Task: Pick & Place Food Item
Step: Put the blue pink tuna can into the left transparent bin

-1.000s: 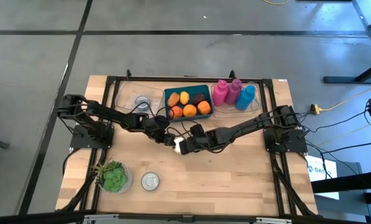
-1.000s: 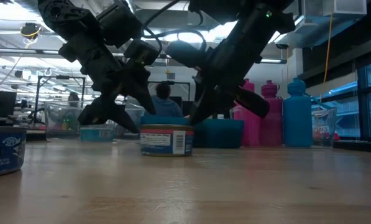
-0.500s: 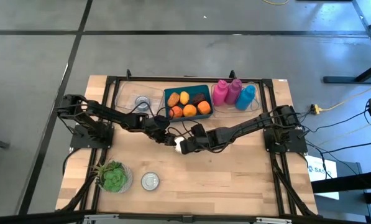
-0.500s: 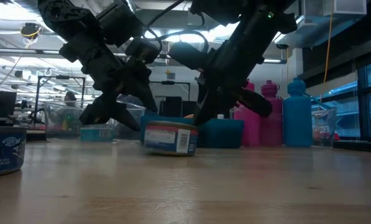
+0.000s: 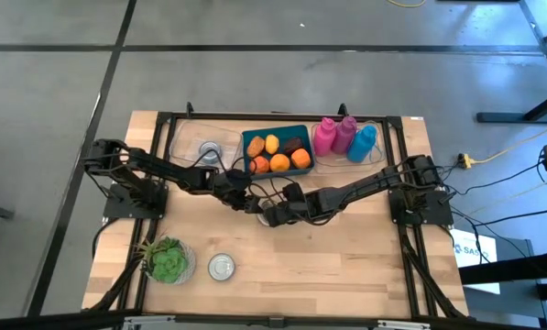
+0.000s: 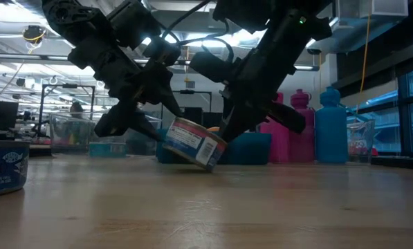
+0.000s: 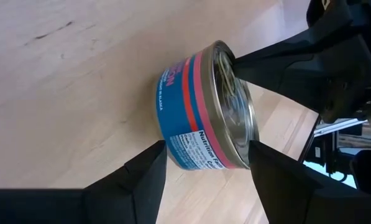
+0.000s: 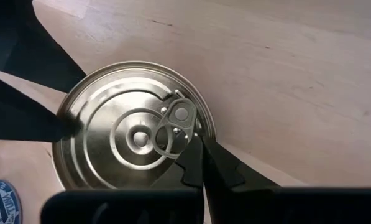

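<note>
A can [image 6: 192, 142] with a blue and red label and a silver pull-tab lid [image 8: 132, 134] stands tilted at the middle of the table [image 5: 346, 257]. Its left side is raised and its right bottom edge [image 6: 209, 167] rests on the wood. My left gripper [image 7: 207, 146] reaches it from the table's left and is part open around it. My right gripper [image 8: 194, 155] comes from the right, slanting down, shut, with its tips at the lid's pull tab. In the high view both grippers meet over the can [image 5: 268, 214]. My left gripper pinches the can's near side across its height. One finger [image 7: 151, 168] is at the bottom rim [image 7: 161, 134], the other finger [image 7: 269, 168] at the lid's rim [image 7: 247, 134]. It comes from the table's left, slanting down. The can sits tilted, left side raised. My right gripper has its shut fingertips [image 8: 186, 152] resting on the lid beside the pull tab [image 8: 173, 132], near the lid's rim. It comes from the table's right, slanting down, fingers pointing in toward the lid's middle.
A teal tray [image 5: 245, 147] of oranges and other food stands at the far side, with two pink bottles [image 5: 333, 136] and a blue bottle [image 5: 363, 142] to its right. A second can [image 5: 221, 267] and a potted plant [image 5: 168, 259] stand near the front left.
The can has tipped. It stood flat on the table and now its left side is lifted while its right bottom edge stays on the wood. Both grippers have kept their places at the can.
</note>
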Controlling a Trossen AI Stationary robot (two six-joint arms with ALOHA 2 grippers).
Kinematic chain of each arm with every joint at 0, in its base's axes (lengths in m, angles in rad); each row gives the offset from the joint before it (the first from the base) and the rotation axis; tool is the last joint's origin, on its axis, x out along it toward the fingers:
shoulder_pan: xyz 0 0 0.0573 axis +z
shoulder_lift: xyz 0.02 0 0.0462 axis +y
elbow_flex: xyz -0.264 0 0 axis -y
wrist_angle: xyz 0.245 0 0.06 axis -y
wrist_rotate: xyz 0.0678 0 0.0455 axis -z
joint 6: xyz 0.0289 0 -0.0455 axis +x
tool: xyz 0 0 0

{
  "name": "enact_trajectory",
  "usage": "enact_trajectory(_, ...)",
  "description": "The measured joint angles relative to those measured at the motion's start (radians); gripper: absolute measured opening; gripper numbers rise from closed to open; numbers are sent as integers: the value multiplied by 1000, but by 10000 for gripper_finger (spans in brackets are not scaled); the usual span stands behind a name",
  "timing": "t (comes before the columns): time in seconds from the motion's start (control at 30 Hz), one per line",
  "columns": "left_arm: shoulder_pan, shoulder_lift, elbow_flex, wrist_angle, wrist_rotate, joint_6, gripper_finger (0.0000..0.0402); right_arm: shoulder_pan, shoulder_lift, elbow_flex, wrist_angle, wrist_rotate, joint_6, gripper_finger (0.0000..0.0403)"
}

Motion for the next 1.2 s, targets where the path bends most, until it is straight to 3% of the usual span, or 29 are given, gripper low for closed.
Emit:
enact_trajectory(0.57, -16, 0, 0, -2, -9, -1, 223, 0, 2, 0, 8, 3, -15, 0)
enact_trajectory(0.97, -16, 7, 0, -14, 0, -61, 318, 0, 2, -1, 20, 11, -16, 0)
enact_trajectory(1.2, -37, 75, 0, 80, 19, -139, 333, -1, 2, -1, 37, 16, -23, 0)
